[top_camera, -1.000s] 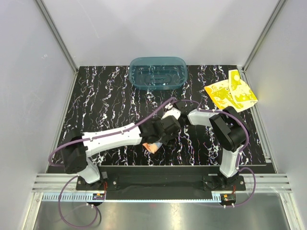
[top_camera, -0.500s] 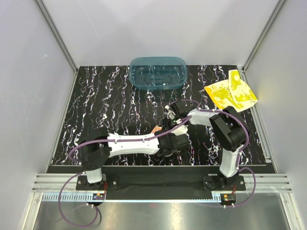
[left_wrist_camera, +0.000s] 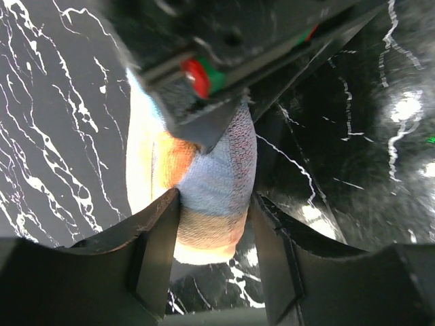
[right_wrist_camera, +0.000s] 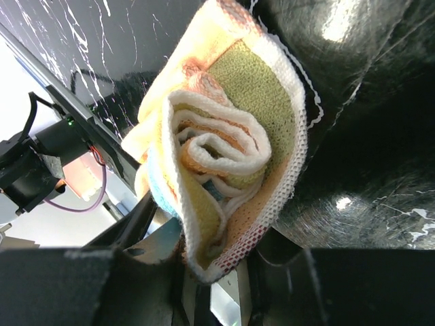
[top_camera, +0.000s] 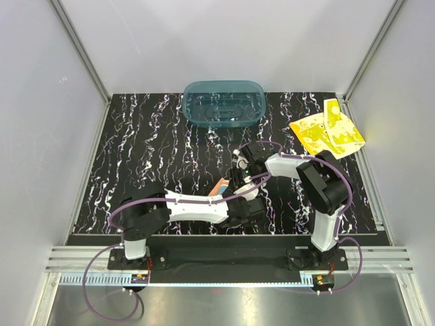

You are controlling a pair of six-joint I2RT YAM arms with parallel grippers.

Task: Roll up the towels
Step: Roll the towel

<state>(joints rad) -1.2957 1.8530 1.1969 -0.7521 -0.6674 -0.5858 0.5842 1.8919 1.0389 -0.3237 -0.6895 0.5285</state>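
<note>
- The right tool grips the rolled blue-yellow, orange-dotted cloth towel [right_wrist_camera: 231, 136], probably so its coil holds tight.
- Half-open, the left tool [left_wrist_camera: 214, 227] straddles it; the right tool [right_wrist_camera: 217, 272] pinches narrower.

A teal see-through plastic tub [top_camera: 223, 103] sits at the far middle edge of a black white-veined tabletop [top_camera: 149, 156], with plain white walls [top_camera: 224, 41] around.

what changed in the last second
The left gripper pulled back toward the near edge, its elbow dropping low, and now straddles the dotted towel roll. The right gripper kept its grip on that roll. The yellow towel and tub stayed put.
</note>
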